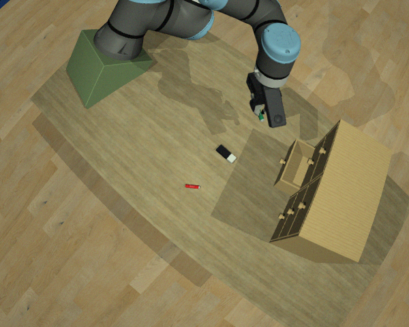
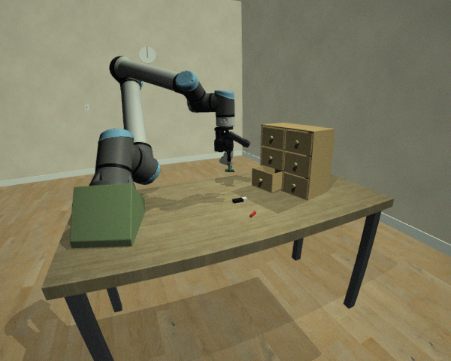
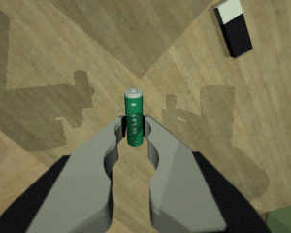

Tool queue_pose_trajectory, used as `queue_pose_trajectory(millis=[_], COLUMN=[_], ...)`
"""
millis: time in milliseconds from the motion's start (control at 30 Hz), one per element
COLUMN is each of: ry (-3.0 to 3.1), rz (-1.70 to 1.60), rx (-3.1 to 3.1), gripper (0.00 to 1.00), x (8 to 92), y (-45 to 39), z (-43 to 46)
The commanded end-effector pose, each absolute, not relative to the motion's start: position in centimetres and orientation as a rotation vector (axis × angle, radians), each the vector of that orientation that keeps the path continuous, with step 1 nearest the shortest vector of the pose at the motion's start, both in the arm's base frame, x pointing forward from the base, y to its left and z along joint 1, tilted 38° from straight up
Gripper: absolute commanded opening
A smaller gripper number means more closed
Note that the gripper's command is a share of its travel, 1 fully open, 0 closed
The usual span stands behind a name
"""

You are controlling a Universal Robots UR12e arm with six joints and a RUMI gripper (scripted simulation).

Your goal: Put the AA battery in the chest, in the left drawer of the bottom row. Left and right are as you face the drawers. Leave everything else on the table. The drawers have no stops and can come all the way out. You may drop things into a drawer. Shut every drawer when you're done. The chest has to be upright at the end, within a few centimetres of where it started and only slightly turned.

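Observation:
My gripper [image 2: 229,169] [image 3: 134,116] is shut on the green AA battery [image 1: 261,116] [image 2: 231,170] [image 3: 134,109] and holds it above the table, short of the chest. The chest [image 1: 349,190] [image 2: 322,163] stands upright at the right of the table. Its bottom-row left drawer [image 1: 288,186] [image 2: 265,179] is pulled well out, and its inside looks empty in the top view. The other five drawers look shut. The chest is out of the wrist view.
A black and white eraser-like block [image 1: 225,153] [image 2: 239,200] [image 3: 236,34] lies on the table in front of the open drawer. A small red cylinder [image 1: 192,186] [image 2: 252,213] lies farther toward the table's long front edge. The green base block [image 1: 105,80] [image 2: 101,217] carries the arm.

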State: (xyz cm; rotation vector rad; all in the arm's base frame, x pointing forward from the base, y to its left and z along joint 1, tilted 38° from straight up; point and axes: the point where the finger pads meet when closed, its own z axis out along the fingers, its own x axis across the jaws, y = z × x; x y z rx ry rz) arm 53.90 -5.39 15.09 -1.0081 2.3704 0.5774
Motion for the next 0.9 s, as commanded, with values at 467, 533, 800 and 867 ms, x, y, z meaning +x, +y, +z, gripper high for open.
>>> queue_pose_trajectory(millis=[467, 533, 800, 867], ry=[2.379, 2.386, 2.442, 2.464], rz=[0.601, 0.605, 0.634, 0.647], rx=[-0.995, -0.983, -0.875, -0.831], gripper=[0.05, 0.05, 0.05, 0.05], x=[53.6, 53.6, 53.9, 54.0], y=[-5.2, -5.3, -6.0, -6.2], z=[14.8, 14.8, 14.7, 14.6])
